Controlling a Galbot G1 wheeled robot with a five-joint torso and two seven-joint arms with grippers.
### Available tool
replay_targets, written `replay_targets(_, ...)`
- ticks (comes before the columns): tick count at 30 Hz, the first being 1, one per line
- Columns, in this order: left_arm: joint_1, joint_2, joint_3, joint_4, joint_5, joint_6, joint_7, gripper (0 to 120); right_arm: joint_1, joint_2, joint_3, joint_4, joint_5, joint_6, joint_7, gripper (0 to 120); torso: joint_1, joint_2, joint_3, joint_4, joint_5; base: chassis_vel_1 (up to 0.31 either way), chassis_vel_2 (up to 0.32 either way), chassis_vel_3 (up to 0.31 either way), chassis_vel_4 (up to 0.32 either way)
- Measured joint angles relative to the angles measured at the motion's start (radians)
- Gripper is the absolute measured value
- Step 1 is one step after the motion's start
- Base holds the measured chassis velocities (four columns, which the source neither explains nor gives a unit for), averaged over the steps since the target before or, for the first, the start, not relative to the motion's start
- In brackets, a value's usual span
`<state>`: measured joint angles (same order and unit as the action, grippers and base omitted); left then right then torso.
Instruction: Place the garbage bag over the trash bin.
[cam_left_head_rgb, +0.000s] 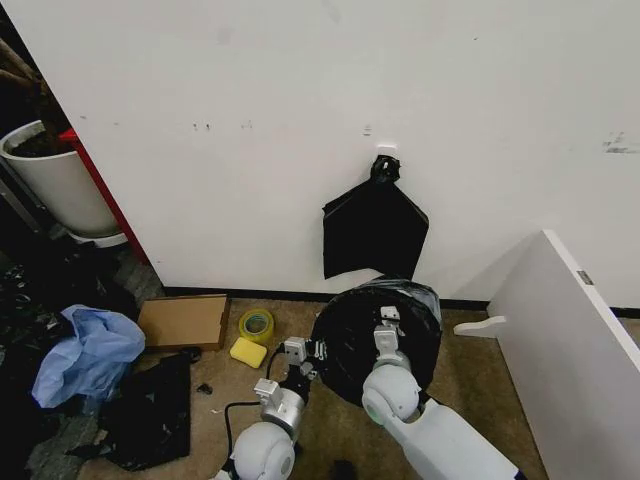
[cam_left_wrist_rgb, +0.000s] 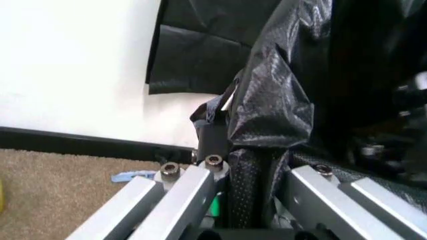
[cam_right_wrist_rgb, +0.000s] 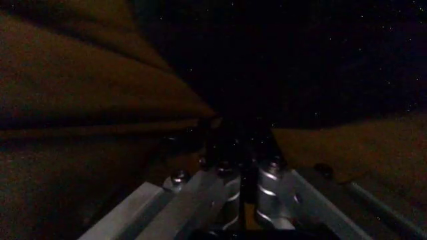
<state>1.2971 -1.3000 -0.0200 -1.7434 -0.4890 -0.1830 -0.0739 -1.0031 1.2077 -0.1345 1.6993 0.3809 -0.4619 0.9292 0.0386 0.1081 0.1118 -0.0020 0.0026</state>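
The garbage bag (cam_left_head_rgb: 372, 335), glossy black and crinkled, hangs open in and over the round trash bin on the brown floor by the wall. The trash bin's black mesh partly shows beneath it. My left gripper (cam_left_head_rgb: 306, 358) is at the bag's left edge. In the left wrist view its fingers (cam_left_wrist_rgb: 212, 161) are shut on a bunched fold of the garbage bag (cam_left_wrist_rgb: 273, 110). My right gripper (cam_left_head_rgb: 388, 322) reaches down into the open mouth of the bag. In the right wrist view its fingers (cam_right_wrist_rgb: 230, 175) are pressed together in the dark folds of the bag (cam_right_wrist_rgb: 287, 60).
A flat black bag (cam_left_head_rgb: 375, 230) hangs on the white wall above the bin. A yellow tape roll (cam_left_head_rgb: 256, 325), yellow sponge (cam_left_head_rgb: 248, 351) and cardboard (cam_left_head_rgb: 183, 320) lie left. Blue plastic (cam_left_head_rgb: 88, 355), black sheeting (cam_left_head_rgb: 150, 410), a white planter (cam_left_head_rgb: 55, 185) and a white panel (cam_left_head_rgb: 570, 340) surround.
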Motion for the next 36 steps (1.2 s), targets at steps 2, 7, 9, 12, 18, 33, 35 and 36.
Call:
replay_targets(2,-0.005,0.003,-0.007,0.003,-0.001,0.000,0.000,0,-0.021,-0.011,0.000,0.062,0.006,-0.003,0.000,0,0.000,0.000,0.000,0.0000,-0.0002,0.000,0.000,0.000,0.000)
replay_targets(7,-0.014,0.005,-0.015,0.014,-0.003,0.001,0.000,0,-0.056,-0.035,-0.024,0.163,0.028,-0.012,-0.003,0,0.000,0.000,0.000,0.0001,-0.0002,0.000,0.000,0.000,0.000)
replay_targets(9,-0.021,0.006,-0.016,0.022,-0.002,0.001,0.000,0,-0.075,-0.049,-0.046,0.231,0.101,-0.046,-0.007,0,0.000,0.000,0.000,0.0000,-0.0001,0.000,0.000,0.000,0.000)
replay_targets(12,-0.025,0.007,-0.016,0.030,0.003,0.001,0.000,0,-0.078,-0.055,-0.058,0.278,0.186,-0.098,-0.003,0,0.000,0.000,0.000,0.0000,-0.0001,0.000,0.000,0.000,0.000)
replay_targets(18,-0.028,0.012,-0.025,0.030,0.008,0.000,0.001,0,-0.035,-0.071,-0.056,0.384,0.569,-0.268,0.060,0,0.000,0.000,0.000,0.0001,-0.0002,0.000,0.000,0.000,0.000)
replay_targets(33,-0.003,0.026,-0.025,-0.019,0.014,-0.022,0.021,0,0.057,-0.058,-0.118,0.228,0.550,-0.276,0.009,0,0.000,0.000,0.000,0.0001,0.0000,0.000,0.000,0.000,0.000)
replay_targets(35,-0.002,0.026,-0.022,-0.022,0.014,-0.022,0.021,0,0.061,-0.055,-0.116,0.208,0.516,-0.276,-0.001,0,0.000,0.000,0.000,0.0001,0.0000,0.000,0.000,0.000,0.000)
replay_targets(36,-0.001,0.027,-0.019,-0.025,0.014,-0.022,0.022,0,0.063,-0.053,-0.113,0.186,0.481,-0.275,-0.009,0,0.000,0.000,0.000,0.0002,0.0000,0.000,0.000,0.000,0.000)
